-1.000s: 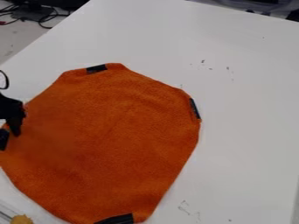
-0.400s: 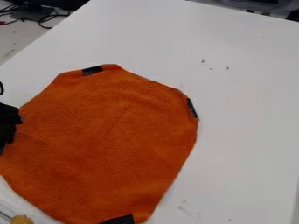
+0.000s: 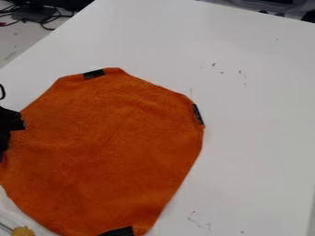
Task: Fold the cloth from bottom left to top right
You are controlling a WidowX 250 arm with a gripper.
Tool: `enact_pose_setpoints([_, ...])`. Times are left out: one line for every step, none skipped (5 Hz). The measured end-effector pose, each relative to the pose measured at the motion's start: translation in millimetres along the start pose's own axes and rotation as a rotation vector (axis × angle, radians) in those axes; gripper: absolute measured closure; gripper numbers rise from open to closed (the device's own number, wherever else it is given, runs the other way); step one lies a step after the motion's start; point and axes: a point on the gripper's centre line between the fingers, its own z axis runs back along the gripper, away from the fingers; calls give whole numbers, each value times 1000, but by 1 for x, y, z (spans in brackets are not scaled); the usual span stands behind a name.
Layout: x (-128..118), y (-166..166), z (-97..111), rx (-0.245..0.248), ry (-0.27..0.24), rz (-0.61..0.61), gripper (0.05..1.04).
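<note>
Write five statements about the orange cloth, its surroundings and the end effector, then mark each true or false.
1. The orange fabric cloth lies on the white tabletop. True.
2. The cloth is folded in half. False: it is spread out.
3. The black two-finger end effector is at the cloth's left side. True.
4. A black rectangular strip marks the cloth's right edge. True.
5. The small yellowish lump sits on the cloth. False: it is beside it, lower left.

The cloth (image 3: 111,147) looks like matt, fuzzy fabric, slightly rough in its nap (rather like towelling). The counter (image 3: 258,129) has a smooth, hard-looking surface with a soft sheen, and the black patches (image 3: 94,74) look smoother than the pile.
</note>
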Motion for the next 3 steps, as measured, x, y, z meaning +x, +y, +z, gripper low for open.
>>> enact_pose_setpoints([0,3,10,17,-6,3,995])
enact_pose_setpoints([9,3,38,53,-52,-7,1015])
enact_pose_setpoints([17,-10,71,98,-99,-27,1015])
